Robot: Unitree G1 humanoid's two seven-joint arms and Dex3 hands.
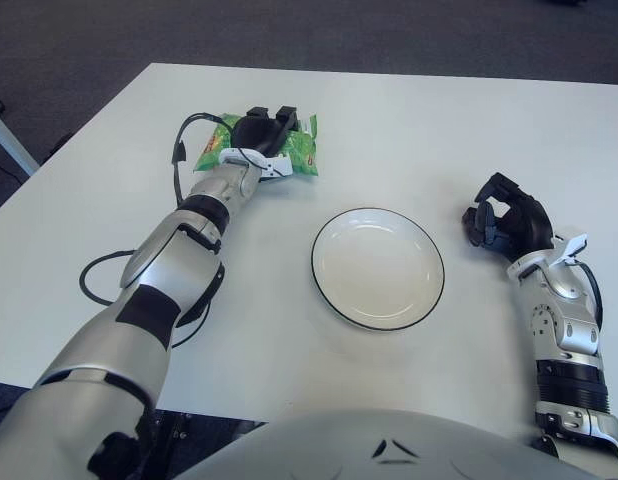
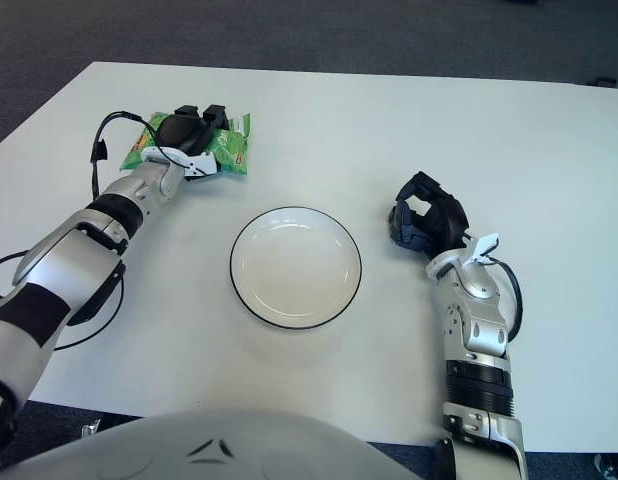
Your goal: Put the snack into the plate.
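Left eye view: left hand (image 1: pixel 257 135) reaches far-left, fingers grasping snack (image 1: pixel 294 148); right hand (image 1: pixel 504 222) curled, holding nothing.

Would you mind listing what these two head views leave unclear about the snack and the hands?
- Snack bag: middle covered by the left robot hand; contact underneath unseen, printing too small.
- Right robot hand, right of the plate: palm faces away.
- Both forearms cut off by bottom edge.

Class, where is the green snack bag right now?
The green snack bag lies on the white table at the robot's far left, under the left hand, up and left of the plate.
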